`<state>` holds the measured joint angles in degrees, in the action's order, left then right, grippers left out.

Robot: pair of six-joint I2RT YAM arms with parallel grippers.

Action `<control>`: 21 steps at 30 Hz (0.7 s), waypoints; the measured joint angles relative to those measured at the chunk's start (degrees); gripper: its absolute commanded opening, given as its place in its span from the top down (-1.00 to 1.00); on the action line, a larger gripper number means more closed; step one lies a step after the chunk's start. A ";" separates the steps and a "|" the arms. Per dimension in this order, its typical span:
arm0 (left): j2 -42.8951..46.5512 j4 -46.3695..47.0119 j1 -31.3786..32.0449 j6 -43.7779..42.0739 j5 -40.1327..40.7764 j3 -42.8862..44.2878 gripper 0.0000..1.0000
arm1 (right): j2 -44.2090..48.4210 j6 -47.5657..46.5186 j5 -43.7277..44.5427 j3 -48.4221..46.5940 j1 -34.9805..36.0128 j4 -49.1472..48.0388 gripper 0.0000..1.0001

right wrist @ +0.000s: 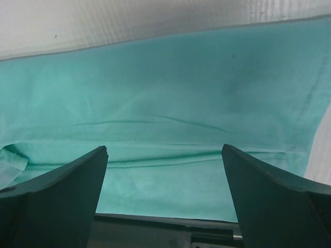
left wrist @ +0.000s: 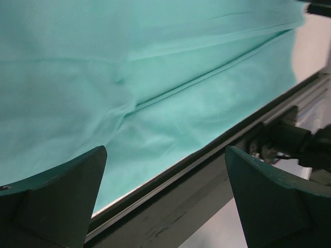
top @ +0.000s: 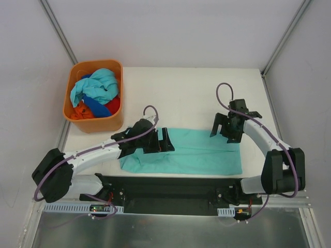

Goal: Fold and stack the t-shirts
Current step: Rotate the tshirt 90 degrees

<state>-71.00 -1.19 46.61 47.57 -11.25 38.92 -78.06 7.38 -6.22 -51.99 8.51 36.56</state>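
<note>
Seen from above, the teal-green t-shirt (top: 196,152) lies flat as a long band along the near edge of the pale worktop (top: 186,93). At the far left corner a rigid orange plastic basket (top: 93,125) holds a crumpled light aqua shirt (top: 101,85), a blue shirt (top: 99,108) and an orange-red shirt (top: 79,110); neither wrist camera sees these. The left jaws stand wide open over the band's left end and the right jaws wide open over its far right corner, both holding nothing. The left wrist view adds a raised fold line slanting across the smooth, matte cloth, whose near edge lies beside a dark metal rail (left wrist: 196,191). The right wrist view shows a stitched hem down the right edge, shallow creases and a layered fold nearer the camera.
</note>
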 measured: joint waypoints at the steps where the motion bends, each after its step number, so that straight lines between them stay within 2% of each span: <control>1: -0.70 -0.90 -0.50 0.59 0.35 -0.96 -0.99 | -1.42 0.02 -0.35 0.00 0.26 -0.61 -0.93; 6: -8.33 -3.63 -4.04 2.23 1.88 -1.62 -0.99 | -7.08 0.00 -0.70 -0.02 0.55 -2.69 -0.93; 9: -13.62 -4.70 -6.67 1.16 1.66 3.43 -0.99 | -9.40 0.02 -0.81 0.04 0.59 -3.87 -0.93; 15: -32.28 -3.69 -13.05 -3.76 -2.34 22.73 -0.99 | -9.33 1.11 -2.40 3.30 0.63 -6.51 -0.93; 21: -48.59 -4.92 -16.41 -7.78 -7.21 44.68 -0.99 | 1.62 4.59 -5.62 13.27 4.11 -10.10 -0.93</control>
<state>-119.59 -6.11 30.20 39.79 -18.46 83.59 -76.44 11.97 -11.84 -38.72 12.62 26.46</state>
